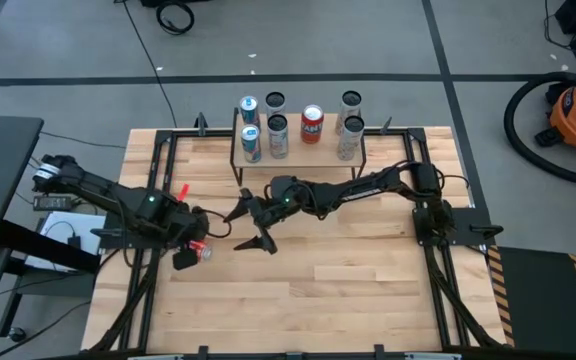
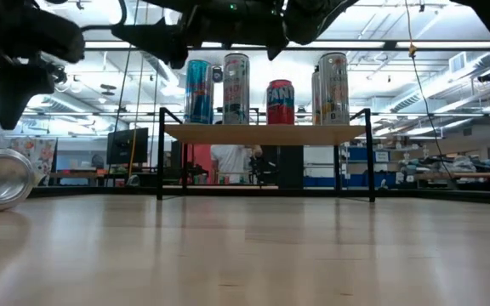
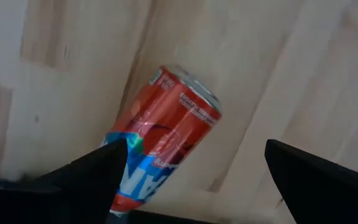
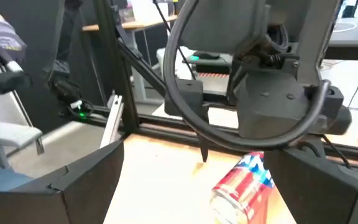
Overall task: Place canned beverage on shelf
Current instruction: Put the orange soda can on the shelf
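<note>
**Left arm over fallen can, grasp not yet made**

Step in hand: pickup approach. The red can [image 1: 196,252] lies on its side on the tabletop [image 1: 348,290], directly under the left gripper [image 1: 190,243]. In the left wrist view the can sits between and just ahead of the two fingers [image 3: 86,174], w/ wood showing on both sides of it. Jaws spread wide, nothing held; no contact I can make out.

Right gripper [image 1: 253,226] hangs nearby, a bit toward table centre from the left one, also spread wide and empty. Its wrist cam looks at the left arm's wrist w/ the can below it.

The shelf [image 1: 301,152] stands beyond both grippers at the far edge, well apart from the can. It carries upright cans, incl. a short red one [image 1: 312,124]; more stand behind. A free spot seems to be in front of that red one.

Next move, as I judge it: lower the left jaws around the can body and close across the round wall. Can is lying down, so it may roll, and it needs turning upright before setting on the board, poss. via handoff to the right arm.
</note>
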Controlling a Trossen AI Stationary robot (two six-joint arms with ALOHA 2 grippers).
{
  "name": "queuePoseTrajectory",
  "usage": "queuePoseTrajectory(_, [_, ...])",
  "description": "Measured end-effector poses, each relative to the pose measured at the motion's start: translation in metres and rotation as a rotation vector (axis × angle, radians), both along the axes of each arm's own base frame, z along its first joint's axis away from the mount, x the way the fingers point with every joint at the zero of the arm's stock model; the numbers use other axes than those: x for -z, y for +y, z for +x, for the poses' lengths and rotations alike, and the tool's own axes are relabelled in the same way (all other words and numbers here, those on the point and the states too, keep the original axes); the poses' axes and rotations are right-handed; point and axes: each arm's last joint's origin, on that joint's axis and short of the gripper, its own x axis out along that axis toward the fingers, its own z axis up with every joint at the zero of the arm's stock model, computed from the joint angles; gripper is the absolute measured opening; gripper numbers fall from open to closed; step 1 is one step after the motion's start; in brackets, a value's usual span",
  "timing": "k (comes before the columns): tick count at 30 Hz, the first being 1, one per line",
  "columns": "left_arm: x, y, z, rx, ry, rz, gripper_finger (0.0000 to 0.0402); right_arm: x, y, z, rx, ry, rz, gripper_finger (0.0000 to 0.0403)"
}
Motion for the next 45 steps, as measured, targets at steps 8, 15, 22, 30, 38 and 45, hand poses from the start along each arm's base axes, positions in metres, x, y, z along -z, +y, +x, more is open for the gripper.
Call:
queuePoseTrajectory(8, [0.013, -0.004, 0.011, -0.15, 0.104, 0.01, 0.0391, -0.007, -0.005, -0.007, 0.006, 0.06, -0.033, 0.0398])
queuePoseTrajectory(15, [0.022, -0.008, 0.014, 0.035, 0.151, 0.06, 0.0391, -0.006, -0.002, -0.01, -0.005, 0.106, -0.033, 0.0398])
queuePoseTrajectory(22, [0.032, -0.01, 0.019, 0.161, 0.216, 0.095, 0.0391, -0.005, 0.001, -0.01, -0.014, 0.112, -0.033, 0.0398])
queuePoseTrajectory(30, [0.043, -0.013, 0.026, 0.209, 0.268, 0.106, 0.0391, -0.005, 0.001, -0.01, -0.013, 0.117, -0.03, 0.0398])
queuePoseTrajectory(38, [0.054, -0.007, 0.021, 0.17, 0.33, 0.149, 0.0391, -0.009, 0.001, -0.014, -0.004, 0.163, 0.008, 0.0398])
queuePoseTrajectory(45, [0.075, -0.006, 0.015, 0.146, 0.332, 0.091, 0.0391, -0.034, 0.002, -0.025, -0.015, 0.126, -0.018, 0.0398])
